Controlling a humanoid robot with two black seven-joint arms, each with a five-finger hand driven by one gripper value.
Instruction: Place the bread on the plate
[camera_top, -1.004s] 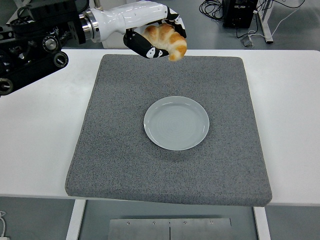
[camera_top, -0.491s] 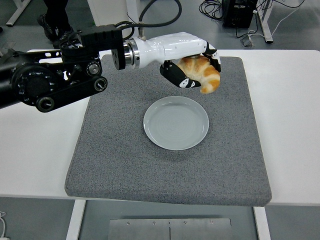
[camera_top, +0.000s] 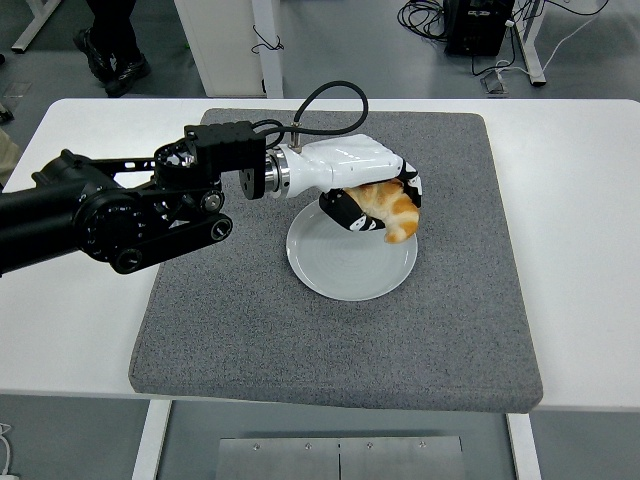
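- White table (camera_top: 585, 200) is the base surface, edge to edge across the head view.
- Grey felt-like mat (camera_top: 250, 330) covers the middle of the table; the plate sits on it, slightly right of mat centre.
- Left arm (camera_top: 110, 215), black, comes in from the picture's left edge and crosses the mat's left half toward the plate. A black cable (camera_top: 325, 95) loops up off the wrist, behind the plate.
- Pale grey plate (camera_top: 340, 270), round, flat on the mat; its near and left parts are bare, its far-right part is covered by the hand.
- Left hand (camera_top: 365, 190), white shell with black finger segments, sits over the plate's far rim. Fingers are curled tight around the bread, palm down.
- Bread (camera_top: 392, 208), a golden-brown croissant, is held in that grip above the plate's far-right portion, one end poking out of the fingers toward the plate's right side. Can't tell whether it touches the plate surface.
- Person's legs and dark shoes (camera_top: 115, 45) on the floor, beyond the table, far left of the plate.
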